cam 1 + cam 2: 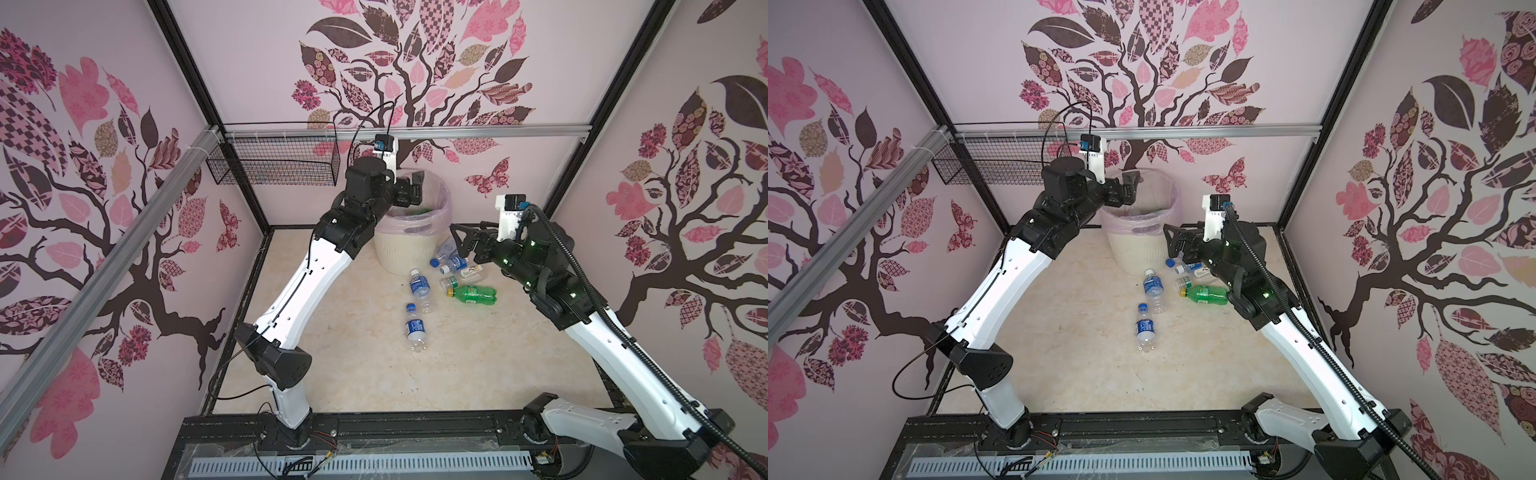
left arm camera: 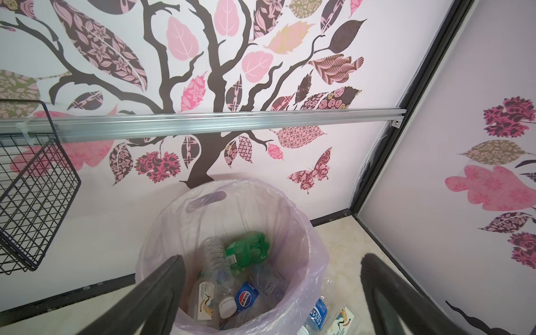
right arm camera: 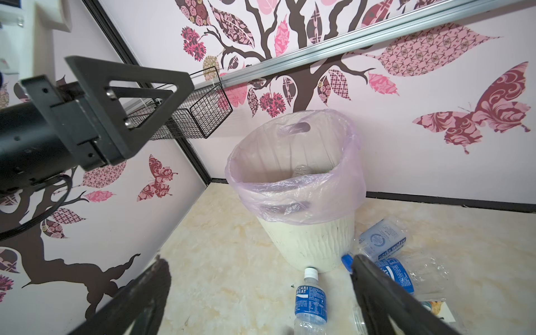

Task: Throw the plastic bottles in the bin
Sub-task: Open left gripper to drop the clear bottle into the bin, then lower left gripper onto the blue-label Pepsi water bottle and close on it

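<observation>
The left gripper (image 1: 409, 190) hangs over the bin (image 1: 398, 254), jaws spread and empty, placed so a drop would land inside. The bin holds a green bottle (image 2: 246, 251) and clear bottles (image 2: 214, 261). The right gripper (image 1: 458, 242), also spread and empty, hovers above the plastic bottles (image 1: 419, 286) lying on the worktop (image 1: 332, 365) beside the bin.

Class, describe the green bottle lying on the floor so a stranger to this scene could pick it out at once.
Find the tall cream-white, pink-lined bin at the back wall. Among the bottles scattered on the floor in front of it, to the right, the green bottle lies on its side. It alone there has a green body and a yellow cap.
</observation>
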`<move>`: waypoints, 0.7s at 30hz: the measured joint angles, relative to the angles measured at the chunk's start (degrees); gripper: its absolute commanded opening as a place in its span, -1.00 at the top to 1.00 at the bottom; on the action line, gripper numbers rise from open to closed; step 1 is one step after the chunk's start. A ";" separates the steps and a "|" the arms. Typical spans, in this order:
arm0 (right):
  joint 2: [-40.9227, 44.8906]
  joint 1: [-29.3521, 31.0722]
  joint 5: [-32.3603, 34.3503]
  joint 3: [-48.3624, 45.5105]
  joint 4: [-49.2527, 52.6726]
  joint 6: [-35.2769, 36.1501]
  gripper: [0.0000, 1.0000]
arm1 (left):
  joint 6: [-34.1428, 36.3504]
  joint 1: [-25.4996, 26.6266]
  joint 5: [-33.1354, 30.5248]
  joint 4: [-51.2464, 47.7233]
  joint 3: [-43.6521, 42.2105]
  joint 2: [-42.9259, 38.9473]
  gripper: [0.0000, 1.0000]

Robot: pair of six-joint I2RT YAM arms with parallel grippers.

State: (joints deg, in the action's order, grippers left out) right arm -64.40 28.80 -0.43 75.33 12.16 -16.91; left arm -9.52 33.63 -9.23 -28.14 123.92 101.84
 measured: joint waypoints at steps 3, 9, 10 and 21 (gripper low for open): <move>0.00 0.00 0.07 0.00 1.18 -0.24 -0.99 | -1.29 0.17 0.63 -1.16 -2.29 -1.40 -0.94; 0.00 0.00 0.35 -0.02 5.33 -0.68 -0.99 | -5.42 0.17 2.34 -4.63 -10.91 -5.99 -0.94; 0.02 0.00 0.42 -0.20 5.90 -0.79 -0.99 | -6.23 0.17 2.69 -4.98 -12.79 -7.04 -0.94; 7.65 0.00 0.63 -14.86 10.36 -3.32 -0.99 | -20.17 5.09 7.63 -8.28 -40.04 -21.75 -0.94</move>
State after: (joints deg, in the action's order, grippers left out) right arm -56.75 28.80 0.21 60.47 22.52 -20.23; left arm -29.69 38.72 -1.61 -36.42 83.88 80.09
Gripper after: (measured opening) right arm 0.995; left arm 0.972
